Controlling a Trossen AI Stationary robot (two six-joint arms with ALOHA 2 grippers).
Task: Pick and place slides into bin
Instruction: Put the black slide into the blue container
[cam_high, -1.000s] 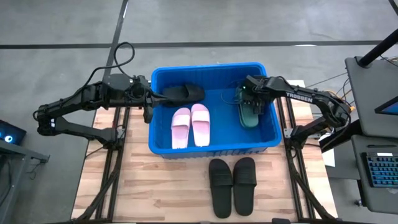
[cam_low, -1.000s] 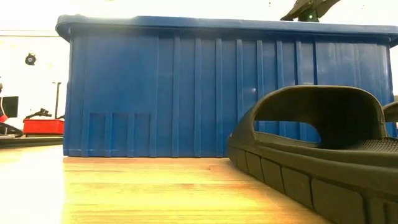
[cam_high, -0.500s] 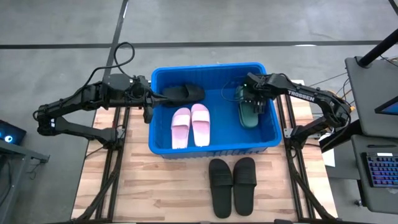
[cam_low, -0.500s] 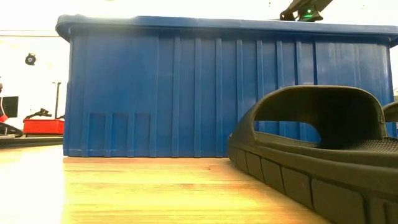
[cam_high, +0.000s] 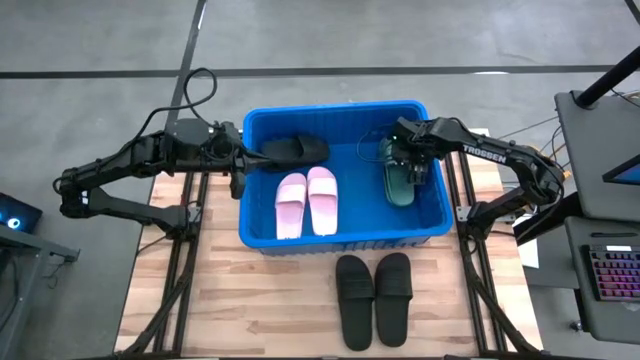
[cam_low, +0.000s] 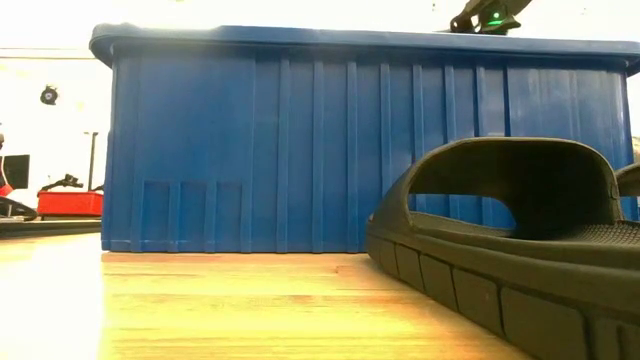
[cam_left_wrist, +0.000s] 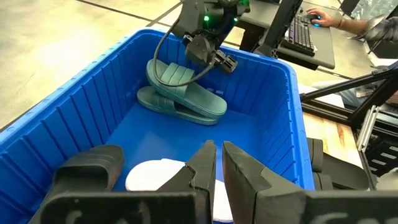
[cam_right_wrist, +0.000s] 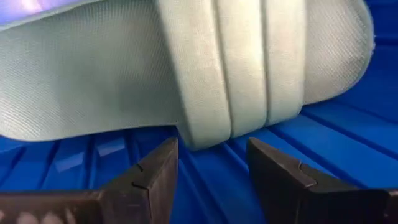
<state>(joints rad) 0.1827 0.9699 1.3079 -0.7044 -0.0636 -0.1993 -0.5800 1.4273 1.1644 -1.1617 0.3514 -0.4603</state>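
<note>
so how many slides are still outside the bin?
2: a black pair side by side on the table in front of the bin. None seen elsewhere, though the table behind the bin is partly hidden.

High camera looks straight down over the whole bench (cam_high: 300, 300). Low one sits at bench level, facing the bin (cam_low: 350, 140) wall close. Both wrist cameras peer inside that bin, right one very near.

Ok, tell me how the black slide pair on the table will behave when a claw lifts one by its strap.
The black slide pair looks like moulded rubber, so probably light and slightly flexible. The wide arched strap should give a firm hold. Lifted there, the long sole would likely tilt. Its flat ridged sole suggests it won't roll.
</note>
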